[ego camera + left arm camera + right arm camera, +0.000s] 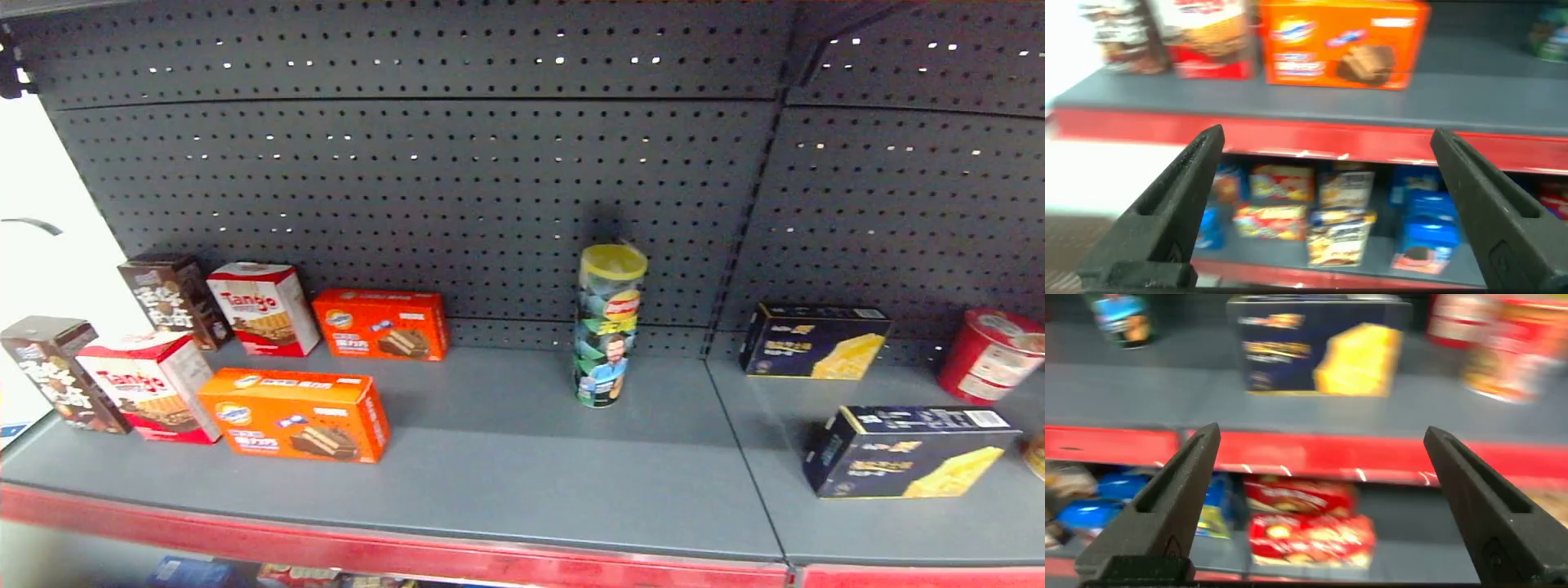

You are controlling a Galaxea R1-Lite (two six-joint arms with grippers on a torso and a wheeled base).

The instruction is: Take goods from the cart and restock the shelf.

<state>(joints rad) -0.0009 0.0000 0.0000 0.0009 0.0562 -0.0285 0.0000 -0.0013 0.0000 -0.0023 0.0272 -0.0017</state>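
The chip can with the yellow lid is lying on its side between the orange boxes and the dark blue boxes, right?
No. The head view shows the chip can standing upright, not lying on its side. It is between the orange boxes and the dark blue boxes.

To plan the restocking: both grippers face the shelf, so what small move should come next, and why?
Probably turn back toward the cart to fetch an item: the left gripper and right gripper have their jaws open and empty, and the shelf has bare room beside the chip can.
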